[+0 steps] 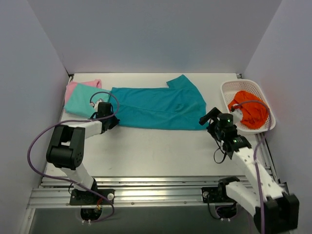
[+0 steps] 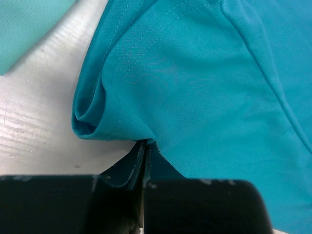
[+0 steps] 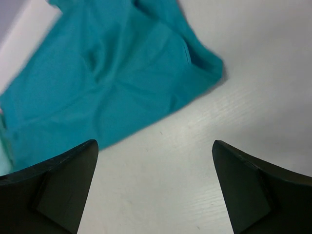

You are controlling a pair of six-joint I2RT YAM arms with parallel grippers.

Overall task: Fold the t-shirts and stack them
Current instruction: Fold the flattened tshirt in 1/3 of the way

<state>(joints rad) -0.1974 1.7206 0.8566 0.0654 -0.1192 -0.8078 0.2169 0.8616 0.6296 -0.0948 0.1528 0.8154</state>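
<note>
Pinching the teal t-shirt [image 1: 156, 107] at its left edge, the left gripper [image 1: 108, 120] is clamped on a fold of cloth
Three t-shirts lie on the table [image 1: 161, 151]: the teal one spread across the middle, one aqua-mint t-shirt [image 1: 80, 103] at far left overlapping one pink t-shirt [image 1: 83, 86]. The right gripper [image 1: 210, 117] hovers near the teal shirt's right end, jaws wide apart, empty. One white basket [image 1: 239, 82] at right holds one orange cloth [image 1: 249, 109]

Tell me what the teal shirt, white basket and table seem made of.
The teal shirt: soft matte cloth, probably knit; it bunches into folds and shows stitched hems. The white basket: likely moulded plastic, with a smooth lattice wall. The table: white, matte, faintly grained, maybe painted wood or laminate.
</note>
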